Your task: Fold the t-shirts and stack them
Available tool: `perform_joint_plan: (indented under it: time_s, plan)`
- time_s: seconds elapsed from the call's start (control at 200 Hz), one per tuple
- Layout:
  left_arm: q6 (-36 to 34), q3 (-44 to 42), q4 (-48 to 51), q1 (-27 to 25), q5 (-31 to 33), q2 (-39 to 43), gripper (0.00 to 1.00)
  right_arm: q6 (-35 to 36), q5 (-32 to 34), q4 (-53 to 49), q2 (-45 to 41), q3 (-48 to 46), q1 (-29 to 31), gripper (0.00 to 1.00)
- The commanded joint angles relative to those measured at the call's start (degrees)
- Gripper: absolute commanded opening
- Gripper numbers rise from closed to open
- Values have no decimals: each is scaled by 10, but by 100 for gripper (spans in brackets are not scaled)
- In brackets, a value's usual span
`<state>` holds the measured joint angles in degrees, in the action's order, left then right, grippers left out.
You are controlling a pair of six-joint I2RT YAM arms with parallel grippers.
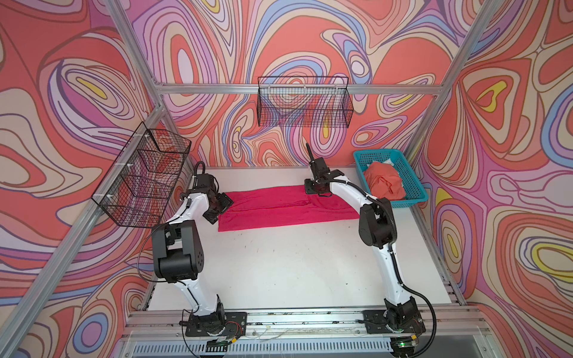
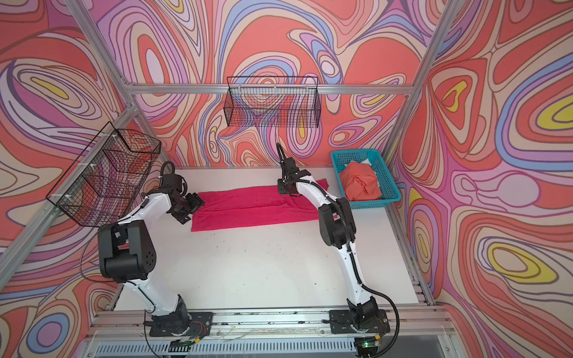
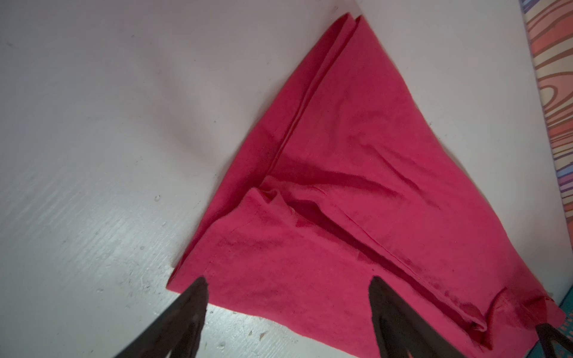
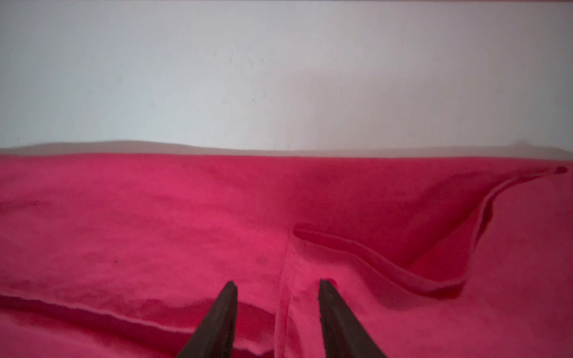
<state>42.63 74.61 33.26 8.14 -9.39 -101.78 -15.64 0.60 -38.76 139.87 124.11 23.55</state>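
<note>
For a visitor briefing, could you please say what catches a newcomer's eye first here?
A magenta-pink cotton t-shirt lies folded long across the white table, left claw open and right claw closing above it. An orange-coral t-shirt sits crumpled in the teal plastic lattice basket, far right.

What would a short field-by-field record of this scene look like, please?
pink shirt: folded into a long strip, flat on the table
orange shirt: crumpled in the teal basket, not yet folded
left end effector: open, at the strip's left end, holding nothing
right end effector: closing, over the strip, right of its middle
stack: not started
</note>
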Motion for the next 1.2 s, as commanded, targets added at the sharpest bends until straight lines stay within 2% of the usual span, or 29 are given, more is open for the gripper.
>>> perform_joint_plan:
  time_s: [0.0,0.155,0.456,0.796,0.981,1.192]
  plan:
    - [-4,-3,5,-1,0,-7,84,-7,33,-30,36,31,1,43]
    - [-4,-5,4,-1,-1,-8,83,-13,59,-28,52,42,0,35]
    - [-6,0,7,-1,2,-12,83,-12,55,3,60,26,1,24]
    - [-7,1,9,-1,2,-13,83,-12,53,-4,81,44,1,23]
    - [-8,3,10,-1,3,-14,83,-12,55,16,68,29,1,14]
    - [-8,2,10,-1,3,-12,83,-11,56,34,46,11,3,9]
